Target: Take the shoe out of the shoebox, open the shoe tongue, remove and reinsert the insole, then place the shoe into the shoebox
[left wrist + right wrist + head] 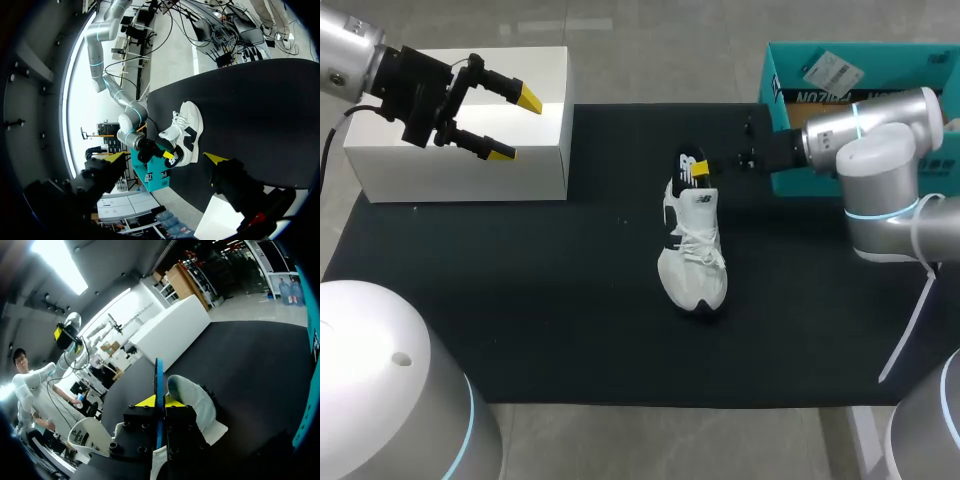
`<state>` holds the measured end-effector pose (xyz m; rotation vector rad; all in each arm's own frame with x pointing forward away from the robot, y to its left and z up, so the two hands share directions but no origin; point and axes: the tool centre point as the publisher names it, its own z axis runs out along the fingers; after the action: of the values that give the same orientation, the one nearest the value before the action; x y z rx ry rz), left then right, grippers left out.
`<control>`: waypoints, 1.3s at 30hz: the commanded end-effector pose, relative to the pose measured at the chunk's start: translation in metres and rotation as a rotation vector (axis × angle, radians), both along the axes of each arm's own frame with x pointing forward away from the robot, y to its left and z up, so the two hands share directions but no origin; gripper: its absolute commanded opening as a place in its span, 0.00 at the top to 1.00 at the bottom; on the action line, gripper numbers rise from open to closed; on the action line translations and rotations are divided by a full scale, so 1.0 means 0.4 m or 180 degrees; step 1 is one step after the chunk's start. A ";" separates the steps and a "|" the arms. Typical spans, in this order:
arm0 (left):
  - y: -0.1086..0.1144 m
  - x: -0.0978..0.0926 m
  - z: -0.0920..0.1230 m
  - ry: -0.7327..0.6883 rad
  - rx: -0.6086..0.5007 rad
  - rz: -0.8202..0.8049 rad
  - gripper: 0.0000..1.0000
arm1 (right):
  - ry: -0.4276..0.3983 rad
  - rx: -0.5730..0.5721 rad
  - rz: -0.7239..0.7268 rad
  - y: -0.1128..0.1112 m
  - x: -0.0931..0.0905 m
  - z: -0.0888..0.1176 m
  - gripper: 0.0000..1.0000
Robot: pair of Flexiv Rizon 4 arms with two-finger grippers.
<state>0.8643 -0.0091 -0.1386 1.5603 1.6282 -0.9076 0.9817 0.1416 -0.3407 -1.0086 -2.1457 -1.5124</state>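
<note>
A white and black shoe (693,250) lies on the black mat (520,300), toe toward the front edge. A black insole (689,167) stands up out of its heel end. My right gripper (704,170) is shut on that insole from the right. In the right wrist view the insole's thin blue edge (158,385) runs between the yellow fingertips (145,401), with the shoe's white heel (197,402) just beyond. My left gripper (503,124) hangs open and holds nothing above the white box (460,150) at the far left. From there the shoe (184,132) shows well ahead of the left gripper (166,161).
The teal shoebox (790,70) stands open at the back right, behind my right arm (880,140). The white box takes up the mat's back left corner. The robot's two white bases (390,390) rise at the front corners.
</note>
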 end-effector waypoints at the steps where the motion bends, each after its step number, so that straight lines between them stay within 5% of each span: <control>1: 0.000 0.001 0.001 0.0003 0.0016 -0.0004 0.00 | 0.0073 -0.0104 -0.0076 0.009 -0.012 -0.008 1.00; 18: 0.000 0.001 0.001 0.0003 0.0016 -0.0004 0.00 | 0.0333 -0.0079 -0.0108 0.035 -0.105 -0.063 1.00; 20: 0.000 0.001 0.001 0.0003 0.0016 -0.0004 0.00 | 0.0329 -0.0078 -0.0113 0.035 -0.105 -0.062 1.00; 22: 0.000 0.001 0.001 0.0003 0.0016 -0.0004 0.00 | 0.0299 -0.0081 -0.0122 0.032 -0.097 -0.052 0.79; 24: 0.000 0.001 0.001 0.0003 0.0016 -0.0004 0.00 | 0.0258 -0.0099 -0.0115 0.027 -0.088 -0.043 0.73; 34: 0.000 0.001 0.001 0.0003 0.0016 -0.0004 0.00 | 0.0178 -0.0163 -0.0126 0.009 -0.048 -0.018 0.65; 39: 0.000 0.001 0.001 0.0003 0.0016 -0.0004 0.00 | 0.0127 -0.0184 -0.0120 0.006 -0.031 -0.007 0.73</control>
<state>0.8643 -0.0091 -0.1386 1.5604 1.6281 -0.9076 0.9671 0.1433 -0.3459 -1.0948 -2.1592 -1.4565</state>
